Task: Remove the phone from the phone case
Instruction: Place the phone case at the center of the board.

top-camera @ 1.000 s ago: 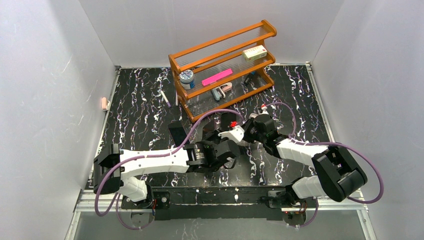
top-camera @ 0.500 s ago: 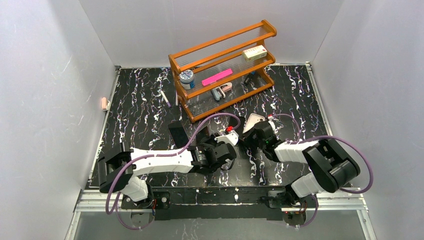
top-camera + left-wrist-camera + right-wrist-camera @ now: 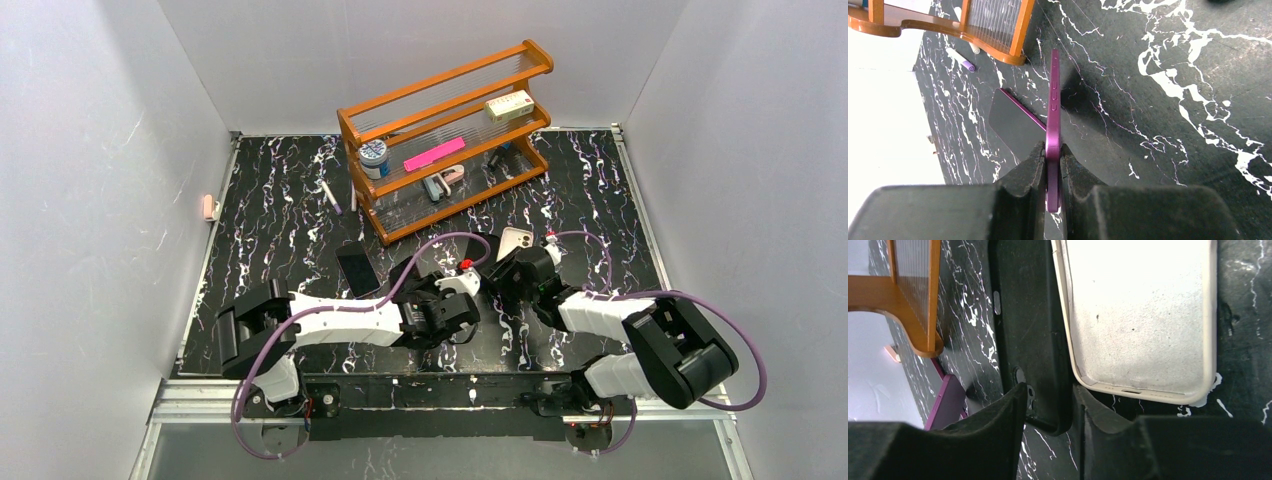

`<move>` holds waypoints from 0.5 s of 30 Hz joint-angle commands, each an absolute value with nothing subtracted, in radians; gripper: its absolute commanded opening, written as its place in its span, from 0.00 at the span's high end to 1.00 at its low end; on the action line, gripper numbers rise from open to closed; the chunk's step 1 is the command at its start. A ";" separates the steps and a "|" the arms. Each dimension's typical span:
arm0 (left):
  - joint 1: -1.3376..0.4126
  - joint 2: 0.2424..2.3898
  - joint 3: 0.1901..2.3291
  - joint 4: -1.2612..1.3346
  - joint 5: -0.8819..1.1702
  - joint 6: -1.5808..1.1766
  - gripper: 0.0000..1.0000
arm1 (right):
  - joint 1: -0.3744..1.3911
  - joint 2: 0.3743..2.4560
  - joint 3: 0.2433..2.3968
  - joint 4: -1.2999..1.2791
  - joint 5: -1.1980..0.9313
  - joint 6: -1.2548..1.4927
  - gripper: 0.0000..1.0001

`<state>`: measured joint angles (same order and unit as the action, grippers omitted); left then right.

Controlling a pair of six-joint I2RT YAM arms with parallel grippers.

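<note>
Black white-veined marble tabletop (image 3: pixel 280 200): left gripper (image 3: pixel 1053 155) pinches slim purple phone (image 3: pixel 1054 90) edge-on; right gripper (image 3: pixel 1050 392) straddles black rubbery phone case (image 3: pixel 1028 315), grip unclear.

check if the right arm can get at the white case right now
Probably yes: the white case lies uncovered right beside the right pincer. But a black case sits between its jaws, so that likely has to go first.

The grippers are still close together, but the cream case (image 3: pixel 517 240) now lies flat near the shelf (image 3: pixel 346 125), clear of the right gripper (image 3: pixel 1050 390), and the left gripper (image 3: pixel 1053 150) still holds the purple phone (image 3: pixel 1053 95).
</note>
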<state>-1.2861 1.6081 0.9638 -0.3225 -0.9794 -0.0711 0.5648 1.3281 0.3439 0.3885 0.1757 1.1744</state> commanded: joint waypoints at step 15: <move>-1.284 1.796 1.017 -0.349 -1.038 -0.141 0.88 | 0.559 1.033 0.384 0.181 0.057 0.894 0.14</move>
<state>-1.2865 1.7618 0.9981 -0.3351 -1.0618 -0.0757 0.5629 1.1255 0.3573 0.2180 0.0685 0.9718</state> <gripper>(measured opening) 0.118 0.823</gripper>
